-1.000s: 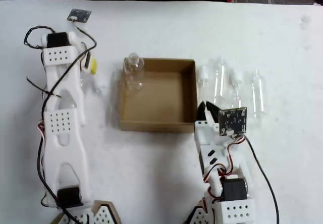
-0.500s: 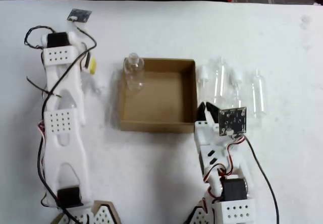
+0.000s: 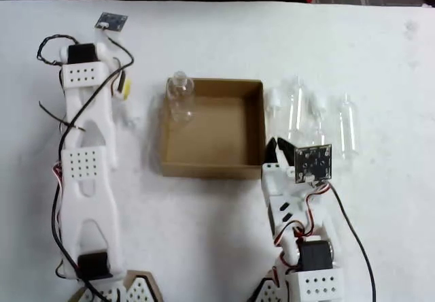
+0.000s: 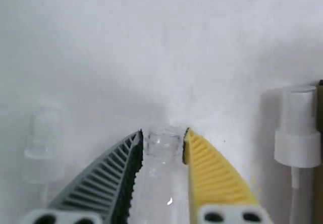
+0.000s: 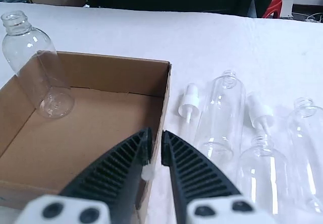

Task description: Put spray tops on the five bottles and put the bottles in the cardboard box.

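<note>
The left gripper [image 4: 162, 132], one finger grey and one yellow, is clamped on the neck of an uncapped clear plastic bottle [image 4: 162, 146], whose open mouth shows between the fingertips. This arm lies stretched along the left side of the white-covered table [image 3: 224, 37], with its gripper left of the open brown cardboard box [image 3: 212, 169]. On the table just past the held bottle are two spray tops, a translucent one [image 4: 44, 151] on one side and a white one [image 4: 298, 135] on the other. The right gripper [image 5: 156, 132], with black ribbed fingers, is almost pressed together on a small white plastic piece [image 5: 148, 172]; too little of it shows to tell what it is. This gripper sits at the box's near right corner. Inside the box a second clear bottle [image 5: 36, 65], also uncapped, leans in the far left corner, its neck above the rim. Right of the box three more clear bottles [image 5: 222, 110] lie side by side on the table, with two white spray tops [image 5: 189, 100] among them.
</note>
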